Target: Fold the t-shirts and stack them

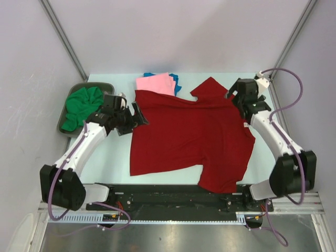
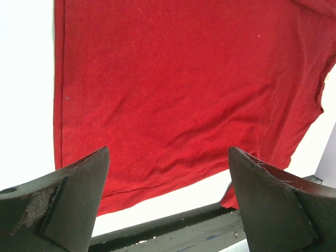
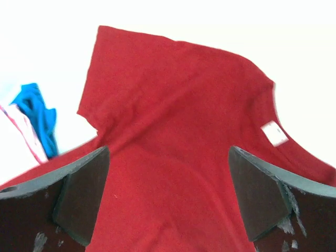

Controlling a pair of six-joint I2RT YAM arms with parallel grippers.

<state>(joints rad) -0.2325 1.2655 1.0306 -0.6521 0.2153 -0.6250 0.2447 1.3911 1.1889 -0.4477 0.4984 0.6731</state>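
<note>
1. Spreading looks to me like the step in hand: the red shirt [image 1: 189, 139] is lying open and mostly flat on the counter [image 1: 113, 157], hem toward my left, collar toward my right, not yet folded.
2. My left hand [image 1: 137, 118] is hovering at the hem's middle, jaws wide apart and holding nothing; its wrist view is showing only cloth below.
3. My right hand [image 1: 236, 94] is hanging over the far sleeve and shoulder, likewise wide open and empty, with the white tag [image 3: 274, 133] lying near it.
4. I am reckoning the next move is calling for each hand to come down, pinch an edge and carry it across for a first fold; thin cloth lying flat is asking for a low, careful pinch.
5. The red cloth is looking soft, matte and finely knit, with shallow wrinkles near the sleeve and a stitched hem.
6. A folded pink shirt [image 1: 156, 84] is sitting at the far edge, just beside the red one's corner, with a blue shirt [image 1: 176, 80] showing behind it; a green shirt [image 1: 83, 106] is lying crumpled in the grey tray [image 1: 97, 84] at far left.
</note>
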